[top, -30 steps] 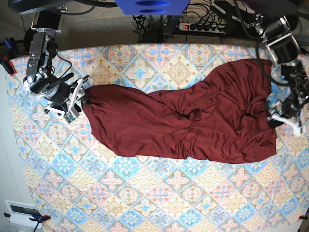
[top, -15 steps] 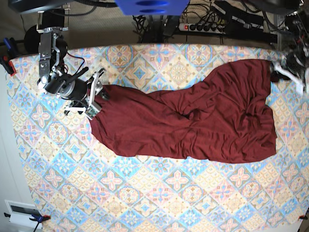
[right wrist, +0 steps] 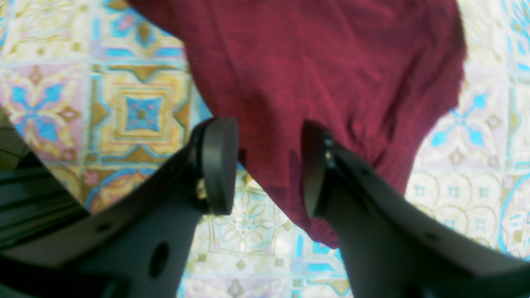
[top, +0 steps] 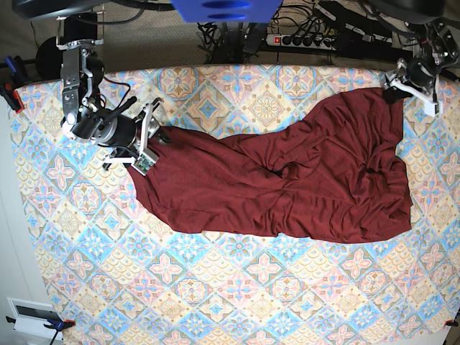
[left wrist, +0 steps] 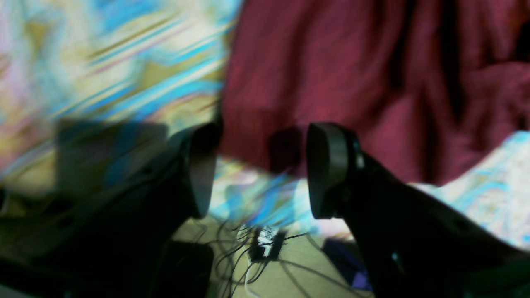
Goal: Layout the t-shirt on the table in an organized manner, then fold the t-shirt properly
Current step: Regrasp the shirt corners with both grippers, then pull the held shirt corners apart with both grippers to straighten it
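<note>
left arm shifted to a new corner of the shirt

over the last second the right gripper (top: 147,140) had shifted only slightly at the narrow end of the t-shirt (top: 287,180), and the left gripper (top: 411,88) had travelled from the shirt's near-side edge up to its far corner by the counter's back rim. the shirt itself had barely altered in outline, so the move read as repositioning for a fresh pull rather than a spread already made; the layout step looked unfinished and folding not yet begun.

in the right wrist view the jaws stood apart, astride the shirt's tapering tip, with the fabric well below the pads. in the left wrist view, blurred by motion, the jaws were spread wide with nothing between them, the shirt's edge just beyond.

the t-shirt lay across the middle of the counter (top: 237,302), a long slanting mass, wide at one end and narrowing to the other. it was a soft, matte, dark maroon knit, heavily creased with ridges running lengthwise. the counter's covering was a flat printed cloth of blue, pink and cream floral diamonds.
</note>
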`<state>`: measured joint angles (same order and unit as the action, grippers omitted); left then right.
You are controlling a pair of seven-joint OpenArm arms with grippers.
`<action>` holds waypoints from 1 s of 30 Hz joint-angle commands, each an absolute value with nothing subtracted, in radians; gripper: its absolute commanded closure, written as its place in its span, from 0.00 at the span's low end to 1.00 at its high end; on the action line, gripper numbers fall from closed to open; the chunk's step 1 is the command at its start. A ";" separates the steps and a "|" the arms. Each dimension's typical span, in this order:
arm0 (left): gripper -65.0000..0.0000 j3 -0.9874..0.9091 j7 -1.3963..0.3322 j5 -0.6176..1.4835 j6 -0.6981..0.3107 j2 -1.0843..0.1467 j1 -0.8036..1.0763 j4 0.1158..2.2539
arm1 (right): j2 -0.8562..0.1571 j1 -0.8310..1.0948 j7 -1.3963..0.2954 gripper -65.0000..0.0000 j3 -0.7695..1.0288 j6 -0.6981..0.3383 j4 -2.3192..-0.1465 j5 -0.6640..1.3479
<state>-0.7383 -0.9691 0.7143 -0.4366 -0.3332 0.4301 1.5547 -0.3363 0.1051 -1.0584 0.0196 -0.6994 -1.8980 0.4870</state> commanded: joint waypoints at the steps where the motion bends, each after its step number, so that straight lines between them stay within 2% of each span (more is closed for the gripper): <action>1: 0.48 -0.745 -0.957 0.728 -0.437 -0.338 0.430 1.566 | -0.351 0.091 -1.040 0.64 0.027 -0.698 -1.931 0.499; 7: 0.49 -0.745 -0.957 0.730 -0.437 -0.289 0.418 1.564 | -0.351 0.091 -1.040 0.64 0.027 -0.698 -1.943 0.499; 9: 0.52 -0.745 -0.958 0.730 -0.438 -0.275 0.418 1.564 | -0.351 0.093 -1.040 0.64 0.027 -0.698 -1.943 0.499; 11: 0.66 -0.745 -0.960 0.737 -0.444 -0.275 0.424 1.569 | -0.351 0.093 -1.040 0.64 0.027 -0.698 -1.948 0.499; 14: 0.98 -0.757 -0.960 0.773 -0.466 -0.283 0.449 1.595 | -0.354 0.104 -1.040 0.64 0.027 -0.698 -1.954 0.501; 15: 1.00 -0.771 -0.960 0.789 -0.466 -0.292 0.464 1.607 | -0.354 0.119 -1.040 0.64 0.027 -0.698 -1.960 0.501; 18: 0.95 -0.855 -0.960 0.875 -0.469 -0.331 0.504 1.636 | -0.357 0.205 -1.038 0.64 0.025 -0.698 -1.986 0.499; 20: 1.00 -0.931 -0.960 0.938 -0.469 -0.367 0.512 1.638 | -0.360 0.228 -1.036 0.64 0.025 -0.698 -1.989 0.493; 24: 1.00 -1.026 -1.015 0.997 -0.469 -0.423 0.499 1.595 | -0.360 0.226 -1.036 0.63 -0.001 -0.698 -1.986 0.463; 30: 1.00 -1.043 -1.029 0.977 -0.466 -0.453 0.440 1.557 | -0.357 0.225 -0.957 0.63 -0.110 -0.698 -1.983 0.202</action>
